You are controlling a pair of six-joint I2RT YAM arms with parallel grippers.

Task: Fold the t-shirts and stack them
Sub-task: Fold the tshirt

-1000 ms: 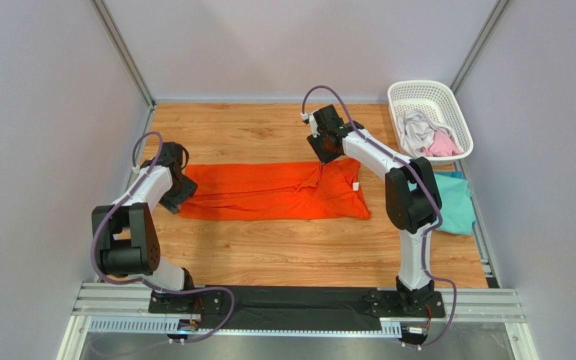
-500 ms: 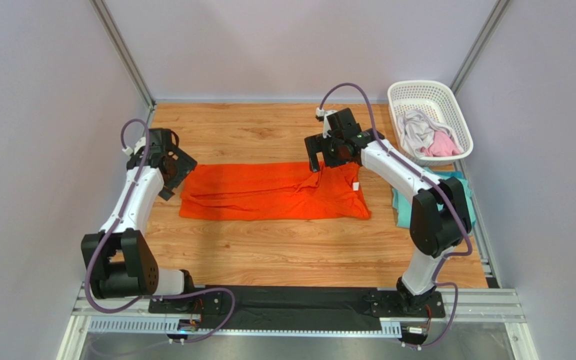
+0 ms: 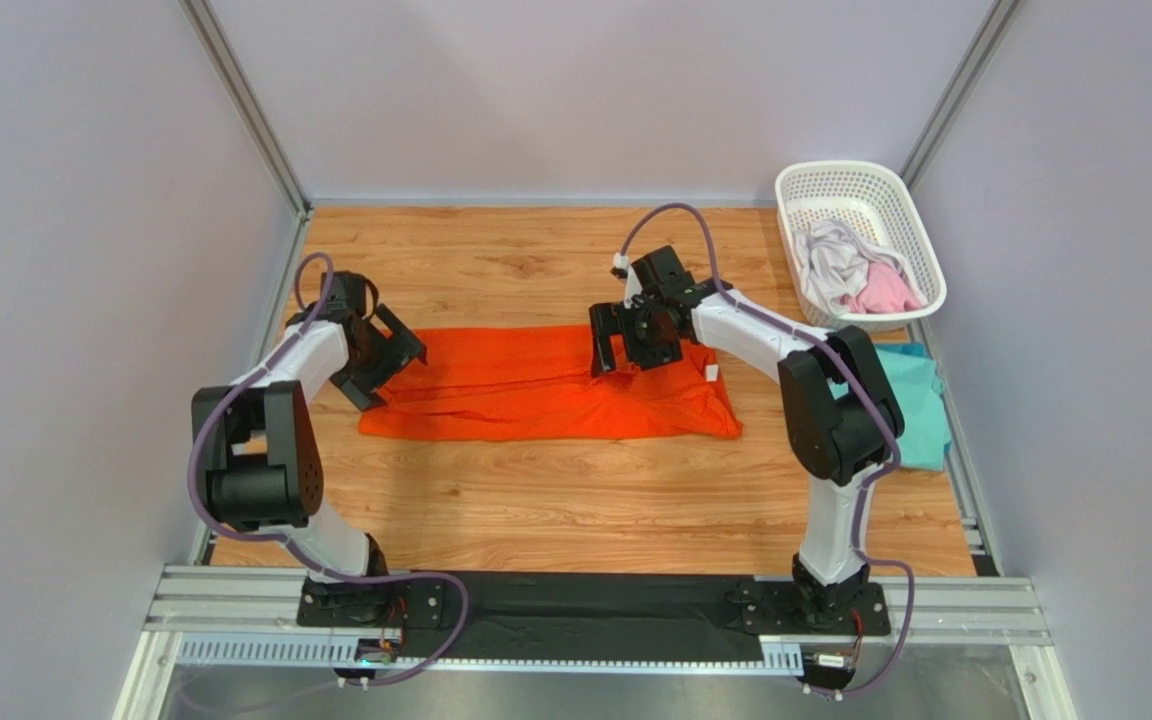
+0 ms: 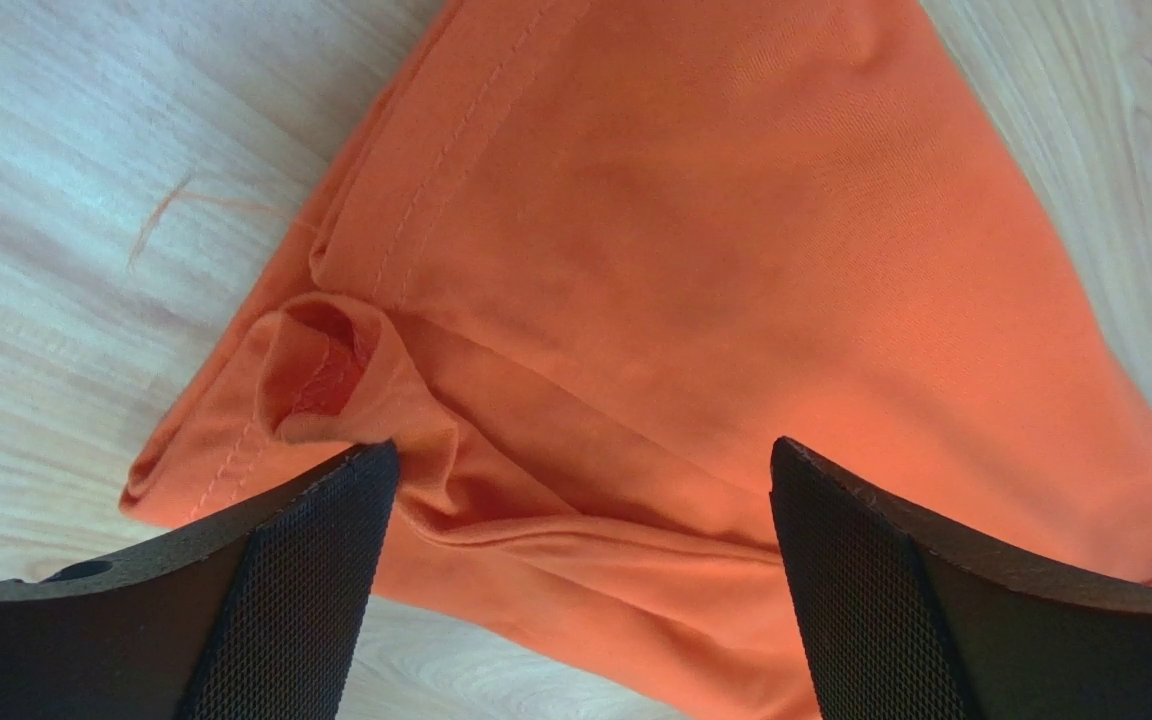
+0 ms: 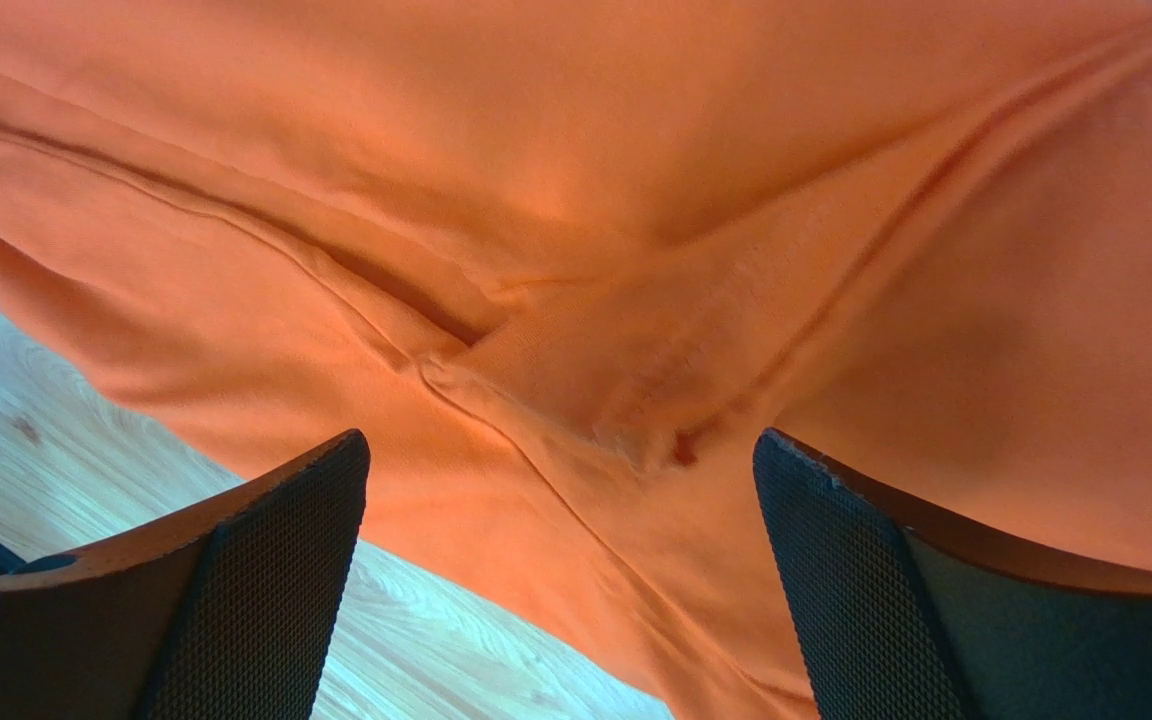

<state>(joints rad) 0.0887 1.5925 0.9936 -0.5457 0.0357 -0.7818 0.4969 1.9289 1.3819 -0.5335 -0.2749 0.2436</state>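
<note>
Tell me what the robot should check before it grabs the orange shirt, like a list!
1. Is the left gripper open? ok.
2. Is the right gripper open? ok.
3. Is the left gripper over the left end of the orange shirt? ok.
4. Is the right gripper over the orange shirt? ok, above a bunched crease.
5. Is the orange shirt smooth? not ok, it is wrinkled under both grippers.
6. Is the teal shirt out of the way? ok, bare table shows between the two shirts.

No text can be read (shirt tag too small).
</note>
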